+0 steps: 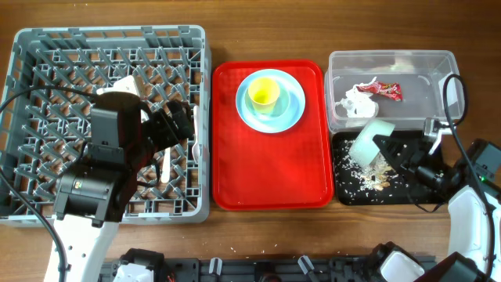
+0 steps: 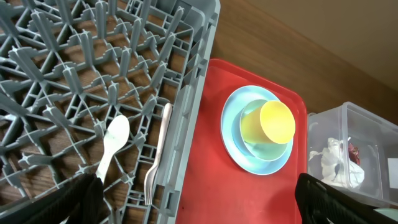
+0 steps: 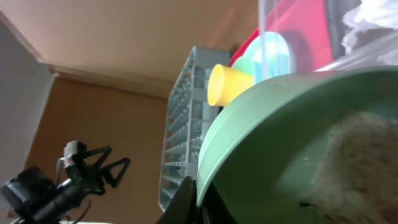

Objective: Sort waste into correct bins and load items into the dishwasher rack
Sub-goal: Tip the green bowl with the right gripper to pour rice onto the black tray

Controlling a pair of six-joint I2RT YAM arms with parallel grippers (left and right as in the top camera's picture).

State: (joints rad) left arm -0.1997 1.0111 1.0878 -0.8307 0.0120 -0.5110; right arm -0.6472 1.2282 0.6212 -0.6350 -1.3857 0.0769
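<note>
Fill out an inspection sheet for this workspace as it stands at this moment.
Surface: wooden table, bare around the items.
Job's things: spoon and fork lie in the grey rack; yellow cup in a bowl on the blue plate; paper wad and red wrapper in the clear tub; crumbs in the black tray; green bowl tilted over it.
Clutter: red tray under the plate; nothing else seen.
Hands: left hand open, empty, above the rack; right hand shut on the green bowl's rim.
Cables: black cable crosses the rack's left side; second cable loops by the tub.
Surroundings: plain wall; nothing else clear.
</note>
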